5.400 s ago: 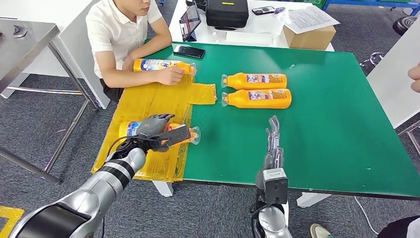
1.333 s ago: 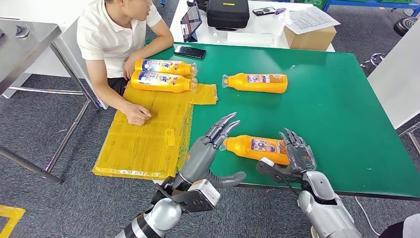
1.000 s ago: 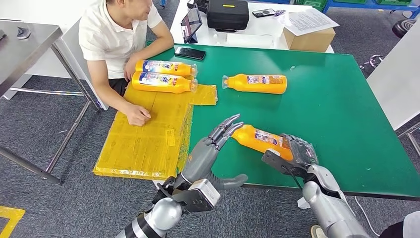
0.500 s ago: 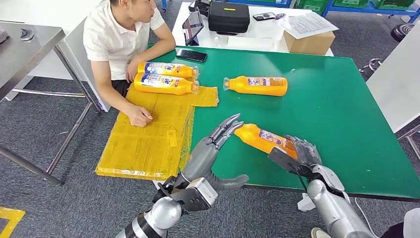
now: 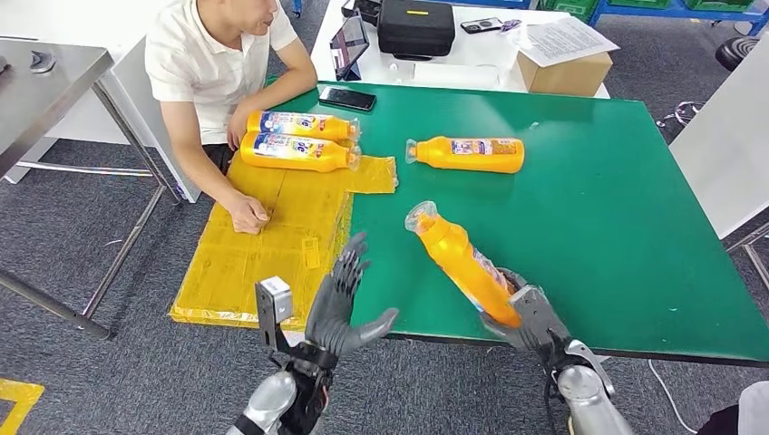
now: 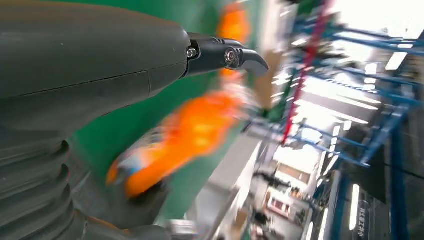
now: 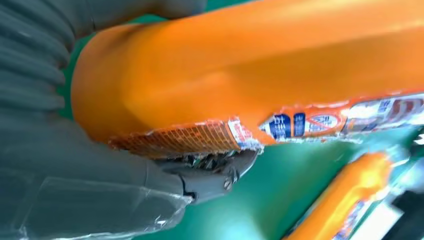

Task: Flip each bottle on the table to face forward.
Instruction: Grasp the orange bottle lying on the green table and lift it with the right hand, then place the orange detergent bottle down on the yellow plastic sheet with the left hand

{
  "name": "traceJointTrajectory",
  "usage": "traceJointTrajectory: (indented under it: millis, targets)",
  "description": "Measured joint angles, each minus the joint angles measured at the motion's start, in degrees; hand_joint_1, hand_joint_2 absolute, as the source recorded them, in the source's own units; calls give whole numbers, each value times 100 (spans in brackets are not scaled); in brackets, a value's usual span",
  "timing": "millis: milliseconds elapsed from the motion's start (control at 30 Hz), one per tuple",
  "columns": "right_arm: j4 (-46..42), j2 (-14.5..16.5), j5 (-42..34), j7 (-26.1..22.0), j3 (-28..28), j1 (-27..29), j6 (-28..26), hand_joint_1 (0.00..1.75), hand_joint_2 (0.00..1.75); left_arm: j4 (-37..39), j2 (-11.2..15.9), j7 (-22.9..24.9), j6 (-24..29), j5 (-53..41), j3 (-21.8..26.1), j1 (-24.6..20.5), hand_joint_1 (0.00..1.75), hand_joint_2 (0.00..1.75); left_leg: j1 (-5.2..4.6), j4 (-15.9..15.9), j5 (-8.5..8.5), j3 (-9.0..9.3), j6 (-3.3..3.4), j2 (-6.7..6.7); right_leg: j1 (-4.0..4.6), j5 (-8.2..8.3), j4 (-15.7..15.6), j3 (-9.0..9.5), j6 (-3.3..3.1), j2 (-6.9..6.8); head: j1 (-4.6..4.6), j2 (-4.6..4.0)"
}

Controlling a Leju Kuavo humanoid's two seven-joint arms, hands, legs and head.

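- While our right hand (image 5: 530,317) clamped only the base of the tilted orange bottle (image 5: 462,261), we judged it might slip onto the bench (image 5: 617,227).
- Our left hand (image 5: 340,304), lower centre, stood spread and empty.

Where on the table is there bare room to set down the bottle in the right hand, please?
Bare green table lies right of the held bottle, below the lone bottle. The yellow mat is crowded at its far end by two bottles and a person's hand.
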Motion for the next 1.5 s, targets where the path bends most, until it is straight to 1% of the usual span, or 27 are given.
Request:
traceJointTrajectory:
  millis: [67, 133, 333, 433, 533, 633, 800, 900, 1067, 1200, 1333, 1500]
  targets:
    - [-361, 56, -146, -7, -9, 217, 20, 175, 175, 120, 55, -28, -173, 153, 98, 258, 0, 175, -1, 0, 3, -29, 1, -5, -2, 0, 2, -27, 1, -1, 0, 0]
    - [-594, 88, -185, -5, -10, 338, 25, 175, 175, 181, 94, -26, -196, 192, 158, 395, 0, 175, -3, 0, 5, -49, 3, -9, -4, 0, 2, -45, 1, -3, 1, 0]
    - [-936, 145, -302, -46, -12, 490, 28, 175, 175, 231, 153, 41, -170, 259, 224, 518, 0, 175, -13, 0, 4, -62, 4, -11, -11, 0, 1, -54, 1, -4, 2, 0]
    - [-1135, 242, -420, -127, -9, 554, 30, 175, 175, 216, 202, 47, -269, 275, 209, 586, 0, 175, -13, 0, 4, -64, 4, -10, -11, 0, 1, -58, 1, -4, 1, 0]
    - [-1345, 383, -468, -174, 20, 591, -8, 175, 175, 81, 264, -79, -420, 81, 136, 649, 0, 175, -10, 0, 4, -66, 4, -10, -9, 0, 2, -63, 1, -4, 0, 0]
    - [-1445, 489, -456, -200, 112, 590, -82, 175, 175, -171, 316, -309, -519, -442, 6, 669, 0, 175, -8, 0, 4, -67, 3, -10, -8, 0, 4, -63, 1, -4, 1, 0]
    - [-1456, 593, -209, -240, 387, 589, -116, 175, 175, -573, 322, -351, -534, -639, -14, 664, 0, 175, -8, 0, 5, -68, 4, -11, -8, 0, 4, -62, 1, -4, 2, 0]
    - [-1426, 617, 83, -271, 653, 571, -142, 175, 175, -720, 290, -260, -541, -655, 27, 614, 0, 175, -8, 0, 5, -68, 4, -11, -8, 0, 4, -62, 1, -4, 2, 0]
    - [-1323, 676, 571, -402, 1179, 479, -334, 175, 175, -723, 175, -210, -17, -929, 65, 332, 0, 175, -8, 0, 7, -67, 2, -11, -8, 1, 4, -63, 1, -5, 2, 0]
    - [-1273, 709, 782, -481, 1542, 408, -471, 175, 175, -668, 87, -110, 107, -805, 119, 78, 0, 175, -8, 0, 7, -67, 2, -12, -8, 1, 5, -63, 1, -5, 2, 0]
    - [-1252, 720, 803, -690, 1770, 352, -613, 175, 175, -558, 38, 101, 100, -396, 173, -119, 0, 175, -8, 0, 7, -69, 2, -12, -8, 1, 5, -64, 1, -5, 3, 0]
    - [-1243, 729, 750, -852, 2009, 232, -830, 175, 175, -349, -9, 305, -142, 212, 175, -331, 0, 175, -9, 1, 7, -70, 2, -12, -9, 1, 5, -65, 1, -5, 2, 0]
